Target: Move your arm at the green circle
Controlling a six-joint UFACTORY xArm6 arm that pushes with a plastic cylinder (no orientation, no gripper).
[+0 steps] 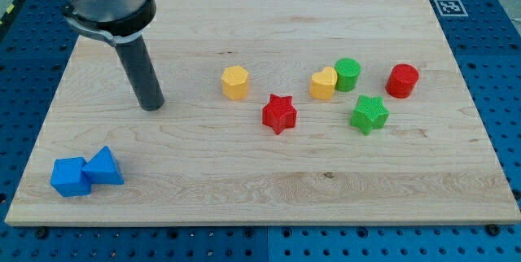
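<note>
Resting on the pale wooden board (pixel 244 181), my tip (pixel 151 107) touched no block; the green circle (pixel 348 74) lay far toward the view's right.

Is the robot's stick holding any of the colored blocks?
No, nothing is held. My tip rests on bare board, far to the view's left of the green circle, touching no block.

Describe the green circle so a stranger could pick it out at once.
On the wooden board, look to the cluster right of centre. The green circle is the round green cylinder touching the yellow heart, left of the red circle. The other green block, below it, is star-shaped.
</note>
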